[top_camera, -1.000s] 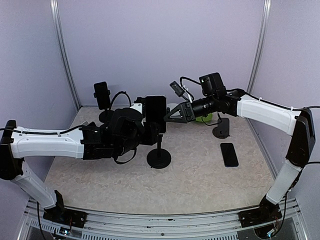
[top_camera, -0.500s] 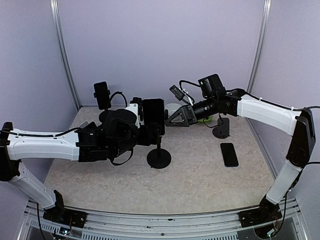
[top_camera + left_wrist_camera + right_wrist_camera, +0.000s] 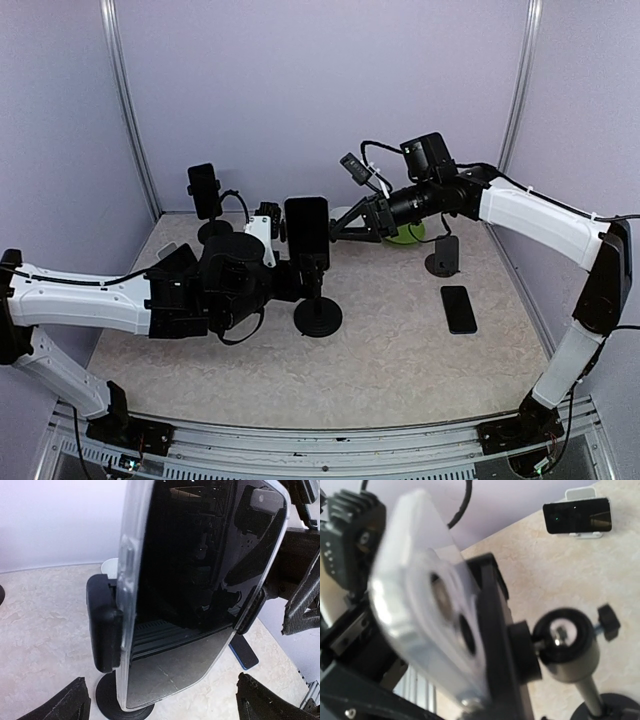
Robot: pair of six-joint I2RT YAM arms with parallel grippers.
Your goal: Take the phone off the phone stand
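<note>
Nearest the arm bases, the left gripper (image 3: 162, 697) has its fingers spread wide on either side of the phone (image 3: 307, 232). That phone stands upright at mid-table, pinched in the side clamps of the phone stand (image 3: 318, 318). Just beyond, the right gripper (image 3: 340, 228) hovers by the phone's far edge; it is about half open. A pull against the clamps could tip the slim stand, or the glossy case might slip.
</note>
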